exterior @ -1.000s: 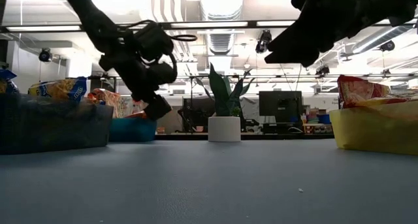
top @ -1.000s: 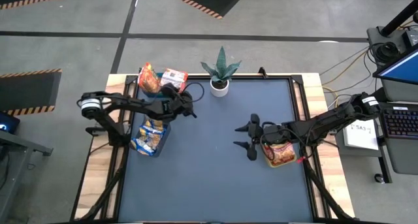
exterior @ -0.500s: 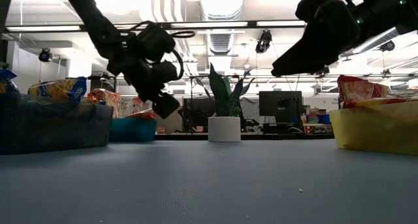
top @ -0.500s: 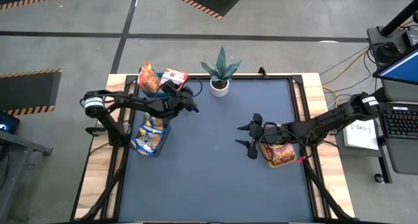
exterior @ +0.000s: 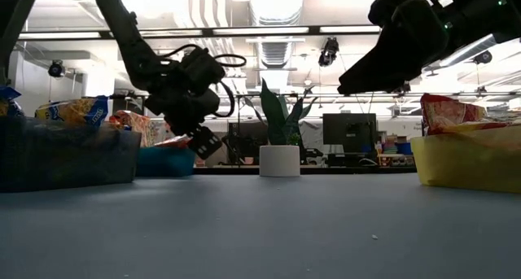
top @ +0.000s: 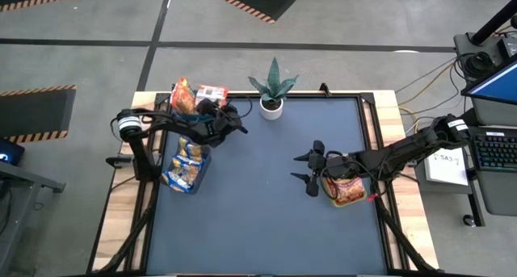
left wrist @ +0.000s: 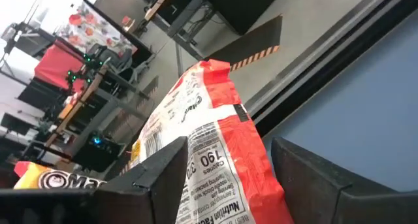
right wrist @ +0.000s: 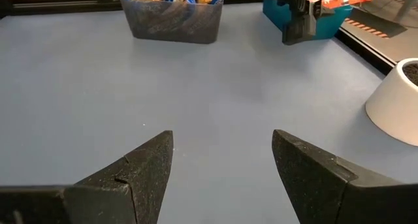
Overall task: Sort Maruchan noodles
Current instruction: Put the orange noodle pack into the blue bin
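A red-and-white noodle packet [top: 212,92] lies on top of the blue bin [right wrist: 324,23] at the table's far left, beside orange packets [top: 183,95]. My left gripper [top: 213,105] stands open just on its near side, pointing toward the far edge. In the left wrist view the packet's near end [left wrist: 219,152] fills the gap between the fingers. My right gripper [top: 309,170] hangs open over the table, left of the yellow-green bin [top: 346,190], which holds orange-red packets. My left gripper's fingers [left wrist: 163,168] stand on either side of the red-and-white packet's near end [left wrist: 196,160], coming nearly level from the table's near side. I cannot tell whether they touch it. The packet still lies on the blue bin.
A dark bin [top: 186,165] with yellow-and-blue packets stands at the left edge, near my left arm. A potted plant [top: 272,106] stands at the far edge, right of the blue bin. The blue mat's middle [top: 258,196] lies bare between the two arms.
My left gripper has gone toward the table's far edge and the blue bin, sinking a little, with its wrist turning and tipping up, so that the packet now lies between its fingers.
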`<state>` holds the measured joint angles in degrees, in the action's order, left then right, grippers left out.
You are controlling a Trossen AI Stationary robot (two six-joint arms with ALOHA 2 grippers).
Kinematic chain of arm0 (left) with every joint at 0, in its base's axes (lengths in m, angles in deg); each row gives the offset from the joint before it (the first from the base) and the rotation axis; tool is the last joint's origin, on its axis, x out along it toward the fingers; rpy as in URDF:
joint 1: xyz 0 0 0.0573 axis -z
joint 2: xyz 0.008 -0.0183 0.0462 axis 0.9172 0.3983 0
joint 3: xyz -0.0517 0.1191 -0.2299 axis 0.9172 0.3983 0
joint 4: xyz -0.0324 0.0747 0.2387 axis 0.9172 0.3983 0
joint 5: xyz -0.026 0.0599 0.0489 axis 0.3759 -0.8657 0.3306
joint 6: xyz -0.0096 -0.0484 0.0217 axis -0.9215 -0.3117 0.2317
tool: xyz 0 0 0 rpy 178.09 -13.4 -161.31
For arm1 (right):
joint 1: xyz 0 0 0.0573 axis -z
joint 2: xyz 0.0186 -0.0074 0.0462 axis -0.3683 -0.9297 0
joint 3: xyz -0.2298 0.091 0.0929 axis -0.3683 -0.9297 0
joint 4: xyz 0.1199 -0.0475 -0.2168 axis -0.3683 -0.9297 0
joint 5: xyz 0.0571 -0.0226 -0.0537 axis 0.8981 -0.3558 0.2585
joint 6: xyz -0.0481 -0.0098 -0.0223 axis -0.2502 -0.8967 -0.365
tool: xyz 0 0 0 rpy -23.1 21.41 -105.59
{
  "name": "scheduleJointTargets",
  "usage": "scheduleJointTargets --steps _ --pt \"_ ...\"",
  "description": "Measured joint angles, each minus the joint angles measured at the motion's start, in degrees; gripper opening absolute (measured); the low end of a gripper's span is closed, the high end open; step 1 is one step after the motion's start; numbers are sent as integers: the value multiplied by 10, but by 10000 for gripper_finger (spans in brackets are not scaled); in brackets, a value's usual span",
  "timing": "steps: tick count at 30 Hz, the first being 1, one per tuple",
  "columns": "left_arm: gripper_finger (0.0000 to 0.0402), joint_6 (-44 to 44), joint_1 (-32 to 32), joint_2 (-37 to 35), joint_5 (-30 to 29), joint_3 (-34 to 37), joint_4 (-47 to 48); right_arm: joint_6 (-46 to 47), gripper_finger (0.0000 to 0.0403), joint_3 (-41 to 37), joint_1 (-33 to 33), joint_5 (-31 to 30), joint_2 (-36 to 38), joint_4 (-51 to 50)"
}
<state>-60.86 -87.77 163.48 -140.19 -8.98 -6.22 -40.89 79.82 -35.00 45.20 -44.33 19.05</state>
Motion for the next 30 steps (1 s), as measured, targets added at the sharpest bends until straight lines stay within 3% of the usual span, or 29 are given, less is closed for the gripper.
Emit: scheduleJointTargets --steps 6,16,23,30 --pt "160 -28 -15 0 5 0 2 2 249 0 0 0 0 0" --pt "12 -55 -15 -2 -2 0 4 2 249 0 0 0 0 0" --pt "3 -71 -15 -23 -21 0 4 2 249 0 0 0 0 0" --pt "1 -112 -15 -109 -18 0 48 8 249 -2 -3 0 0 -1"
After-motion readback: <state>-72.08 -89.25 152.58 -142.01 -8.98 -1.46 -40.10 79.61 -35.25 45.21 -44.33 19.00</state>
